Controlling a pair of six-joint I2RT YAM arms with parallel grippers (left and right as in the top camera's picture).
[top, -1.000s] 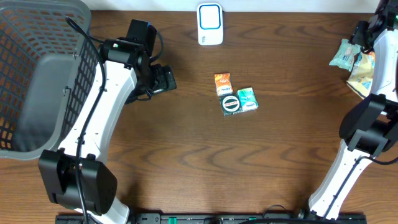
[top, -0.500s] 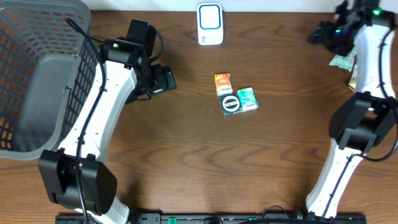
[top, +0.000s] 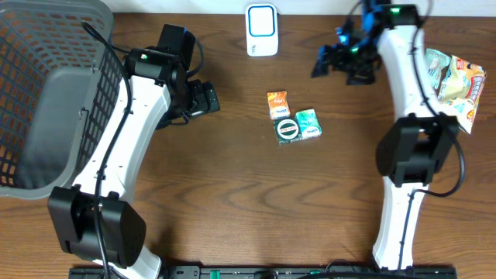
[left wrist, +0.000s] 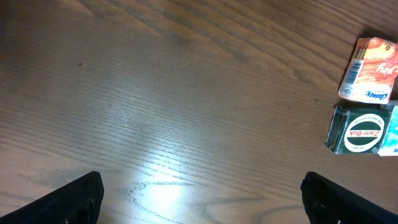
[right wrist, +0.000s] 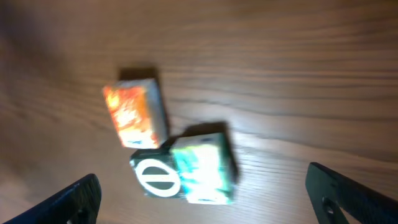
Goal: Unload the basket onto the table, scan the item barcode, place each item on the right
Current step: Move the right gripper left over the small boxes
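at mid-bench, an orange packet (top: 277, 103), a green zam-buk tin (top: 287, 129) and a teal packet (top: 308, 124) lie bunched together, near the white scanner (top: 262, 29) at the far edge. the left end effector (top: 208, 99) hovers beside them, fingers spread and empty; the right end effector (top: 329, 60), likewise spread and empty, hangs near the scanner. a grey basket (top: 46, 93) stands far left, snack bags (top: 453, 77) far right
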